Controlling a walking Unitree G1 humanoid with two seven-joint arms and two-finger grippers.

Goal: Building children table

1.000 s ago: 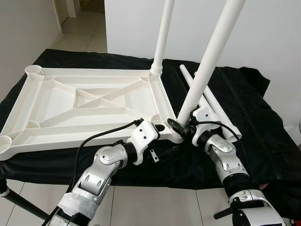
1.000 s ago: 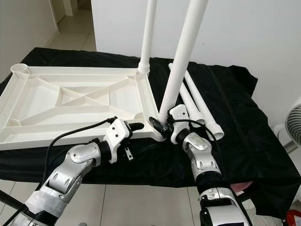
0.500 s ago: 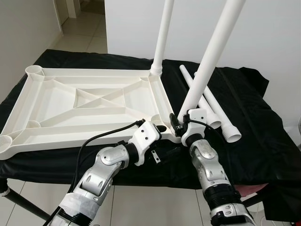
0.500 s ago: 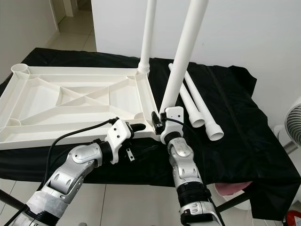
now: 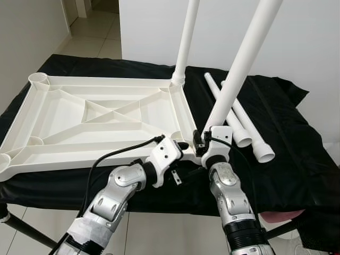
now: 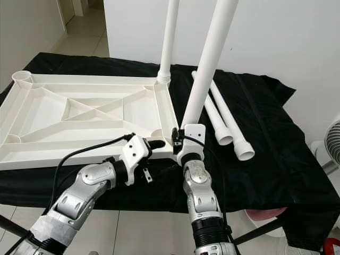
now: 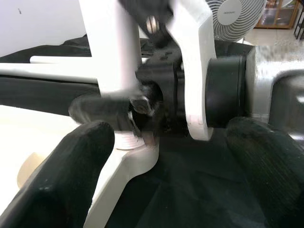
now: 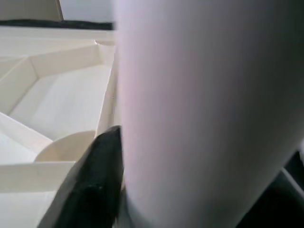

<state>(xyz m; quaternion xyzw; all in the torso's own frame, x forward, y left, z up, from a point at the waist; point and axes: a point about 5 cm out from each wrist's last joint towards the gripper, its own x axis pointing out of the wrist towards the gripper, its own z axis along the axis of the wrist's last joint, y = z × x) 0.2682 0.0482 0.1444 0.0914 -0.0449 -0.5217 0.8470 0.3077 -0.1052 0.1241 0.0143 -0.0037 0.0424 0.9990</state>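
The white tabletop (image 5: 79,159) lies upside down on a black cloth. One white leg (image 5: 186,42) stands in its far right corner. A second leg (image 5: 239,69) leans up out of the near right corner socket. My right gripper (image 5: 204,142) is shut on the base of this near leg; in the right wrist view the leg (image 8: 204,104) sits between the black fingers (image 8: 90,185). My left gripper (image 5: 178,151) is open just left of that corner, at the tabletop's front edge. Its left wrist view looks past spread fingertips (image 7: 71,175) at the socket and my right gripper.
Two loose white legs (image 5: 244,122) lie side by side on the cloth (image 5: 287,159) right of the tabletop. A white wall rises behind the table. A fan (image 6: 333,143) stands at the right edge, and tiled floor lies beyond the far left.
My right forearm has swung in from the right to stand almost straight below the near leg, still holding its base. The near ends of the loose legs now show fully. My left arm has hardly moved.
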